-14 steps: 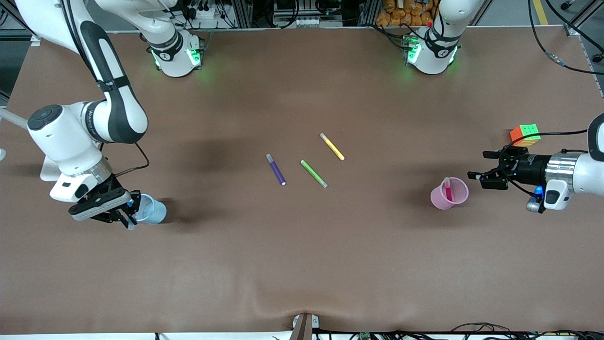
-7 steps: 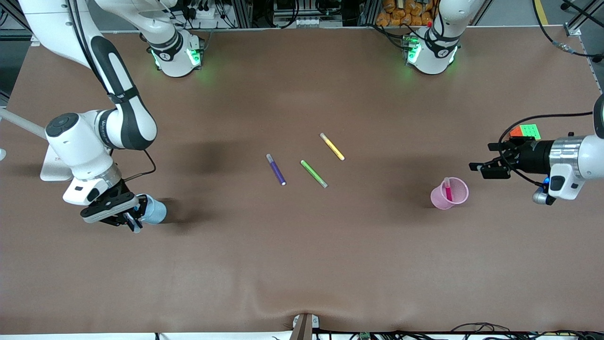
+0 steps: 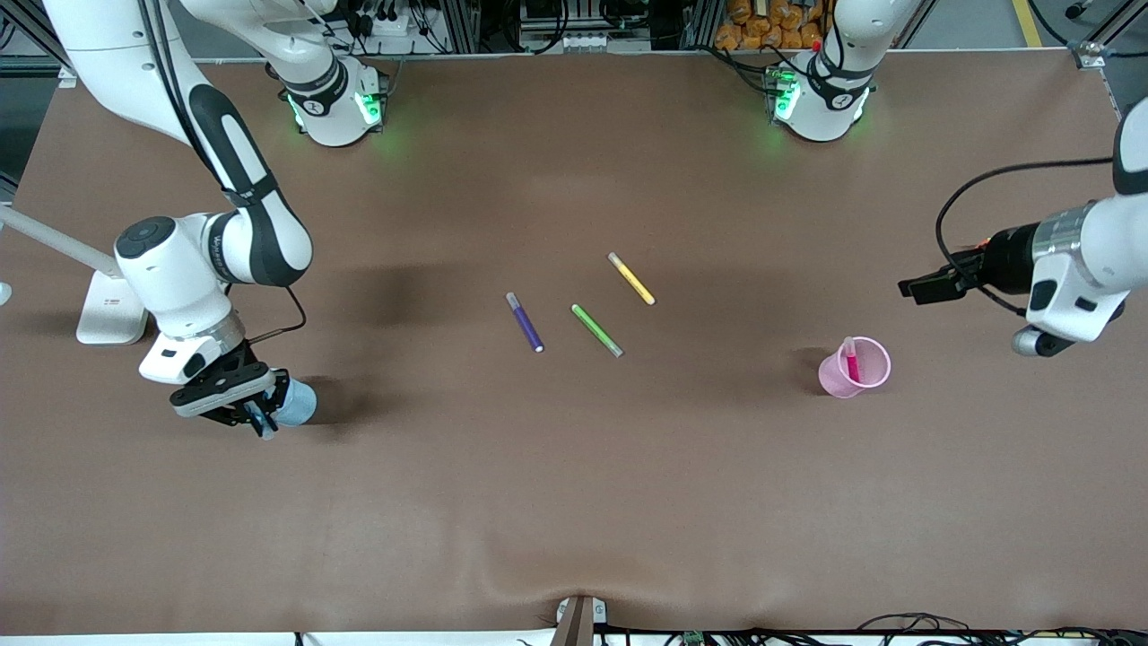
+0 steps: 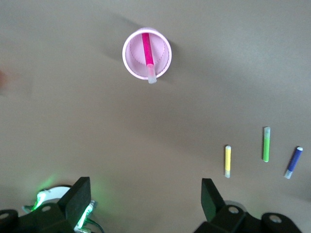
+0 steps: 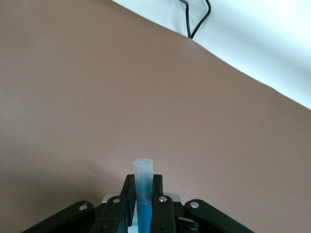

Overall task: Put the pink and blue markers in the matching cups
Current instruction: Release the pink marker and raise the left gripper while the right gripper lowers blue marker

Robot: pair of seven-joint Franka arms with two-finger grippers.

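Note:
My right gripper is shut on the blue marker, whose pale end sticks up between the fingers. The gripper hangs right at the light blue cup near the right arm's end of the table and hides the cup's mouth. At the left arm's end, the pink cup stands upright with the pink marker leaning inside it. The left wrist view also shows this pink cup and pink marker from above. My left gripper is open and holds nothing, in the air over the table beside the pink cup.
A purple pen, a green pen and a yellow pen lie in the middle of the table. A white stand sits at the right arm's end, near the blue cup.
My right gripper has come down with the blue marker and now covers the blue cup's mouth. My left arm has lifted and drawn away from the pink cup, toward its base.

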